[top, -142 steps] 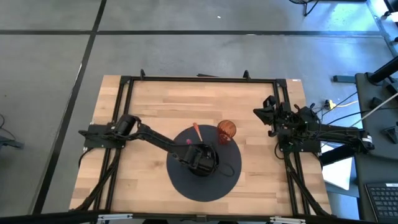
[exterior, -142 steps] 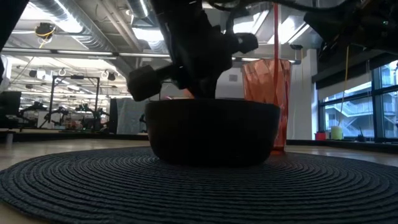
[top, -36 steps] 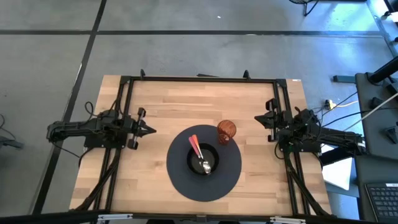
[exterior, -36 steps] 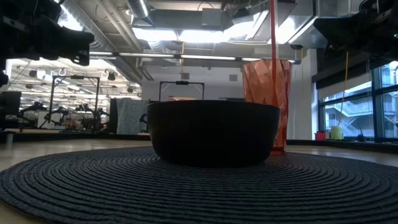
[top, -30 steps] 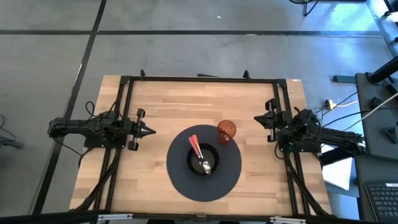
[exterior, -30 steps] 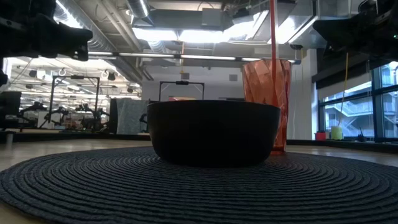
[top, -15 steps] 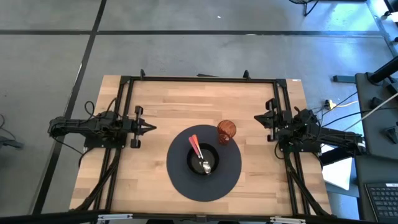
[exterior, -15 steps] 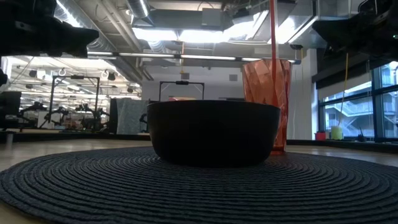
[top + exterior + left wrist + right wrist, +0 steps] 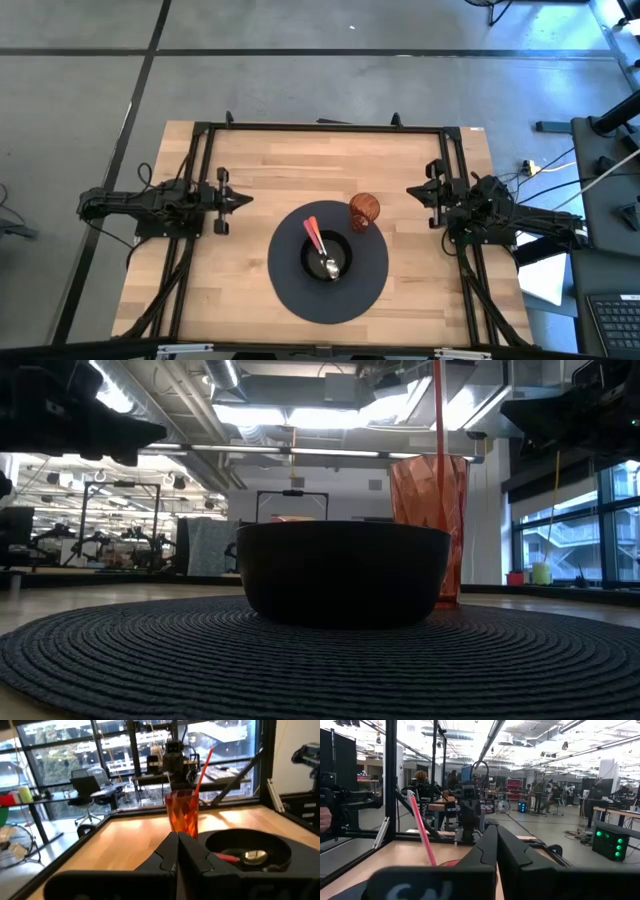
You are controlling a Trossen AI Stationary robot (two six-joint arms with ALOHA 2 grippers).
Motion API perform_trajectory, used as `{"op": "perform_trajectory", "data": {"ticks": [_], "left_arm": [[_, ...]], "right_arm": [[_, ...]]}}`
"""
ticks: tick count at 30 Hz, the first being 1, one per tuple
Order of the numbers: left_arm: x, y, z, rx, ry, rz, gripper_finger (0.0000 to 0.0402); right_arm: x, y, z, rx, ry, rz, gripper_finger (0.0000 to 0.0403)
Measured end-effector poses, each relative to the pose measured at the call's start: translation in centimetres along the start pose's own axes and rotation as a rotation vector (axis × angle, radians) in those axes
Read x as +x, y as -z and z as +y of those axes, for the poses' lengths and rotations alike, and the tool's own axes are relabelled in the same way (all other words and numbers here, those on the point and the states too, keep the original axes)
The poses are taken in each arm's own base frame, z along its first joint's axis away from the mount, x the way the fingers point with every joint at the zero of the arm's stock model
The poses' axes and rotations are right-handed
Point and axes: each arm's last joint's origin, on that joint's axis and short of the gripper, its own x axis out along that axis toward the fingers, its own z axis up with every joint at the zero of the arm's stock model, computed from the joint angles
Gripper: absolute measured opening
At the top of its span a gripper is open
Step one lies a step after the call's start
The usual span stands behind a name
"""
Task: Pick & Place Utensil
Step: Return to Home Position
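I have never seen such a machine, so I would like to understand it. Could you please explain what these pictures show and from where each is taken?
This is a robot with two dark arms at a wooden table. One picture looks straight down, one looks level from the table top, and two come from cameras on the wrists. On the table lies a round dark mat with a black bowl; utensils lie in it. An orange cup with a straw stands beside the bowl. The left gripper and the right gripper wait at the sides, shut, holding nothing.
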Motion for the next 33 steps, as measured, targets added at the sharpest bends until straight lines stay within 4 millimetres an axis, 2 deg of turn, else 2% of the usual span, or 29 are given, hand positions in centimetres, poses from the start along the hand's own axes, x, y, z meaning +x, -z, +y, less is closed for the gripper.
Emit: {"op": "perform_trajectory", "data": {"ticks": [6, 20, 24, 33], "left_arm": [[-0.01, 0.28, 0.13, -0.016, -0.052, 0.033, 0.0003], [-0.01, 0.27, 0.13, 0.012, -0.05, 0.032, 0.0004], [-0.01, 0.27, 0.12, 0.012, -0.05, 0.032, 0.0004], [-0.01, 0.26, 0.12, 0.013, -0.05, 0.032, 0.0004]], "right_arm": [[0.0, 0.0, 0.0, 0.0, 0.001, 0.0, 0.0003], [-0.01, 0.52, 0.02, 0.063, 0.001, 0.053, 0.0023], [-0.01, 0.51, 0.01, -0.091, -0.001, 0.053, 0.0023], [-0.01, 0.51, 0.01, -0.114, -0.001, 0.053, 0.0012]]}}
